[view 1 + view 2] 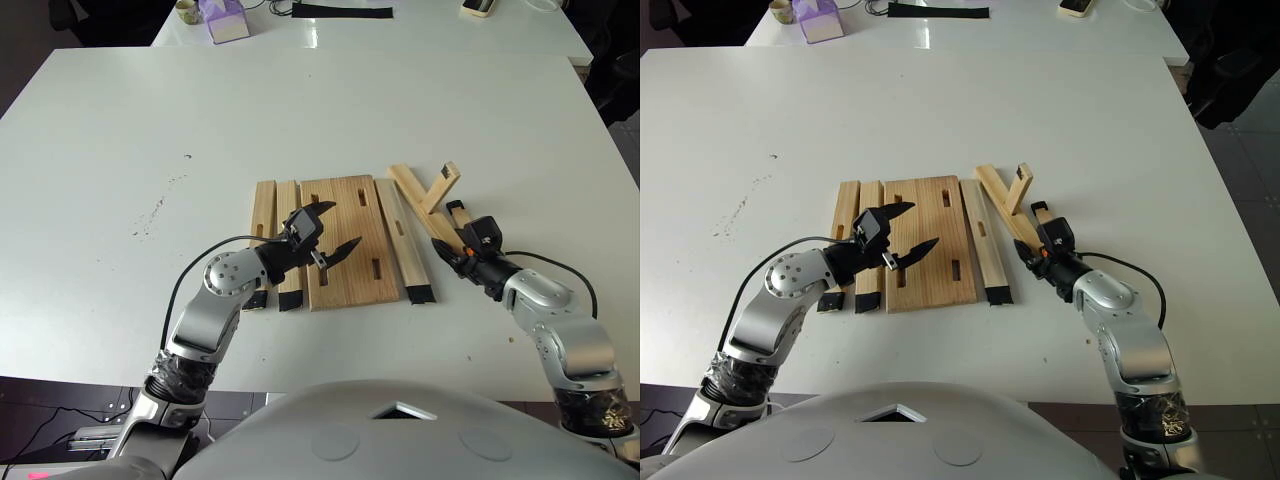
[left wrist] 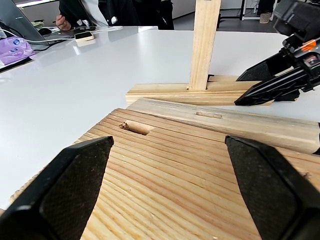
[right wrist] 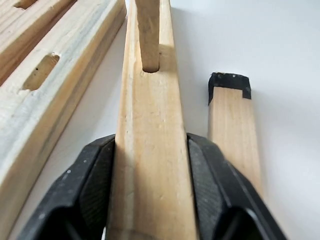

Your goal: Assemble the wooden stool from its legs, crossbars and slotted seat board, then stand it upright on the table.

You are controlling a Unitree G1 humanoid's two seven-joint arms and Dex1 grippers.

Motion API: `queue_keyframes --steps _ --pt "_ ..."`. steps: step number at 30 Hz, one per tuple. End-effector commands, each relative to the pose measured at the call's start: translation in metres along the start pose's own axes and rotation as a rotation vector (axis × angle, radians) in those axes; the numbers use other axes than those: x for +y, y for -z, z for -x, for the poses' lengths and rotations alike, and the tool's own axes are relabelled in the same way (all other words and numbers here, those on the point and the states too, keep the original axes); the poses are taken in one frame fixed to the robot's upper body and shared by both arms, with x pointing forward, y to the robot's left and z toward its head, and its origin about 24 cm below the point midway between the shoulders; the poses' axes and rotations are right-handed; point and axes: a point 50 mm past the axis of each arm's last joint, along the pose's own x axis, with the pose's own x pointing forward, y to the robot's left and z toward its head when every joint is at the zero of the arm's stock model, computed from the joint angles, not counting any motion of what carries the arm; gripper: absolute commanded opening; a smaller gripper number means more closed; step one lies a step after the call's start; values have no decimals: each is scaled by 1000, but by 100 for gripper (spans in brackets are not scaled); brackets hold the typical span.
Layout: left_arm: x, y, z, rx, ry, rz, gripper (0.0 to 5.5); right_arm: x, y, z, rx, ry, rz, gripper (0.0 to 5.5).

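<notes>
The slotted seat board (image 1: 345, 262) lies flat on the white table (image 1: 200, 130). Two legs (image 1: 263, 215) with black end caps lie along its left side and one leg (image 1: 403, 245) along its right. My left gripper (image 1: 342, 224) hovers open just above the board, nothing between its fingers (image 2: 70, 190). Further right, my right gripper (image 1: 455, 250) is shut on a leg (image 3: 150, 150) that lies flat. A crossbar (image 1: 440, 187) stands tilted in that leg's slot. Another black-capped crossbar (image 3: 232, 115) lies beside it.
A second table (image 1: 420, 30) stands behind, with a purple box (image 1: 224, 18), a cup (image 1: 187, 11) and a black strip (image 1: 342, 12). Dark specks (image 1: 155, 210) mark the table at the left. Bare tabletop stretches left, behind and right of the parts.
</notes>
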Motion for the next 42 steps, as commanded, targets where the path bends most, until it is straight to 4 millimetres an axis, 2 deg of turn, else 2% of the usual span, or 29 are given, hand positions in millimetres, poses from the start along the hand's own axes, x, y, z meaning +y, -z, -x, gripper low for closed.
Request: queue_keyframes --steps 1,5,7,9,11,12,15,17,19,23,27,31,37,42 --pt "2 0 0 8 -3 -11 414 -6 -18 -2 -83 48 -38 206" --pt "5 -2 -1 -9 -19 0 414 -13 -42 -2 -193 99 -58 206" --pt "13 -15 -1 -101 -61 128 414 -22 -65 1 -299 81 -11 206" --pt "26 -35 1 -219 -86 258 414 -27 -95 13 -439 -69 12 206" --pt "37 -51 4 -296 -81 336 414 -30 -112 24 -511 -201 25 206" --pt "41 -62 8 -340 -38 376 434 -30 -120 31 -525 -303 32 206" --pt "47 -105 28 -528 223 493 473 -28 -138 54 -544 -632 7 206" --pt "48 -121 33 -571 312 506 511 -23 -145 66 -553 -803 -15 206" --pt "49 -125 32 -568 345 511 537 -21 -153 75 -563 -910 -38 206" --pt "41 -130 34 -553 455 506 540 -20 -163 84 -539 -1067 -55 206" --pt "28 -131 32 -525 586 503 540 -15 -166 84 -479 -1174 -45 206" --pt "23 -135 28 -540 650 498 540 -9 -162 75 -399 -1218 -8 206" --pt "28 -141 28 -581 645 518 540 -9 -152 64 -322 -1214 49 206" --pt "23 -133 28 -534 653 518 470 -11 -154 61 -320 -1218 84 206"
